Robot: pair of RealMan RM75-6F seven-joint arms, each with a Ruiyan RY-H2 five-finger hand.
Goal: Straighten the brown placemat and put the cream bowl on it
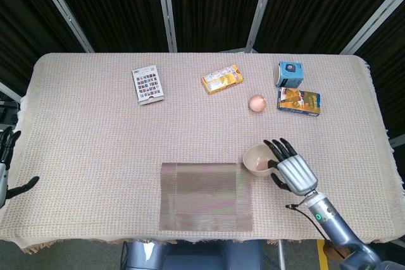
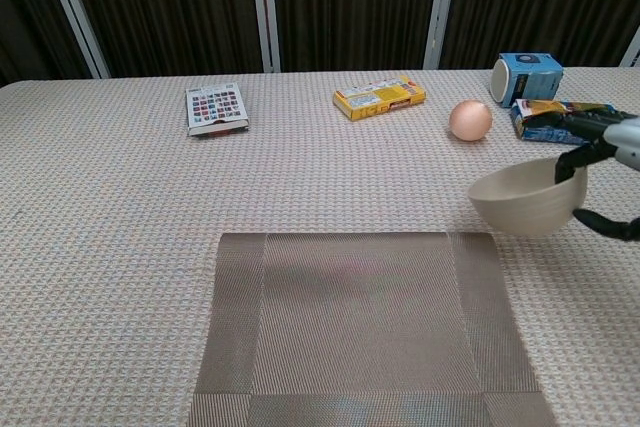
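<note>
The brown placemat (image 1: 205,196) (image 2: 365,327) lies square at the table's near edge. My right hand (image 1: 291,167) (image 2: 600,162) grips the cream bowl (image 1: 257,159) (image 2: 525,199) by its right rim and holds it lifted above the cloth, just past the mat's far right corner. The bowl tilts slightly. My left hand (image 1: 6,165) hangs off the table's left edge with its fingers spread and nothing in it; the chest view does not show it.
Farther back on the tablecloth (image 1: 95,131) sit a stamp-patterned card (image 1: 147,83), a yellow box (image 1: 222,79), an egg-like ball (image 1: 257,102), a blue cylinder box (image 1: 289,73) and a blue-orange box (image 1: 299,101).
</note>
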